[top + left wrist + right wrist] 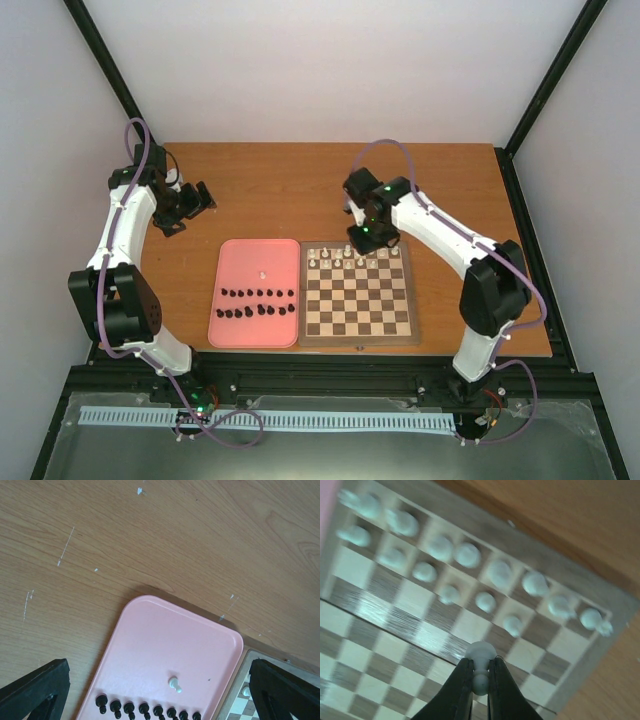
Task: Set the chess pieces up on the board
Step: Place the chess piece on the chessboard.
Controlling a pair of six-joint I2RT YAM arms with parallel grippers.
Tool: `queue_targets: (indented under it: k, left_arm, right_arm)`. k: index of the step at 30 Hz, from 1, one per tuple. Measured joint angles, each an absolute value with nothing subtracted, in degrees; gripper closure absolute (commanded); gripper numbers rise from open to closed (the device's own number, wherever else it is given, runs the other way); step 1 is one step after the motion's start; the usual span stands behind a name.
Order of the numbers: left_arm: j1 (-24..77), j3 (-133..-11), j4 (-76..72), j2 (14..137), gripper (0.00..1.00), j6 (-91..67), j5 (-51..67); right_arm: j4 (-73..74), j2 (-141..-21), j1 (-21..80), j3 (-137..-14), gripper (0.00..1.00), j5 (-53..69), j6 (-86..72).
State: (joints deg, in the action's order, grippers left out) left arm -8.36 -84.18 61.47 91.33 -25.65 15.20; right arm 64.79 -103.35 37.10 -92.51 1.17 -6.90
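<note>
The wooden checkered board [360,298] lies right of a pink tray [230,310]. Several white chess pieces [346,252] stand on the board's far two rows; the right wrist view shows them blurred [468,555]. My right gripper [480,676] hangs above the board's far right part and is shut on a white pawn [481,656]. Two rows of black pieces [258,303] and one lone white pawn [174,684] stand on the tray. My left gripper [190,208] waits open over the bare table, far left of the tray, its fingers [35,690] wide apart and holding nothing.
The wooden table [300,190] ends at a black frame rail along the near side and right. White walls close in the back and sides. The pink tray's right edge [175,607] touches the board's left border.
</note>
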Motion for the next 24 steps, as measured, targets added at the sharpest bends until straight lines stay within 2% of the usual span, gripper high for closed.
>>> queue_targets:
  k: [9,24]
  left_arm:
    - [-8.36,-84.18,61.52,91.33,0.0,-25.65,15.25]
    - [-8.36,-84.18,61.52,91.35,0.0,-25.65,15.22]
  right_arm:
    - [63.44,-97.58,29.74,-78.7,0.93,-0.47,-7.92]
    - [58.41,-99.77,27.7,-74.3,0.92,-0.43,-7.53]
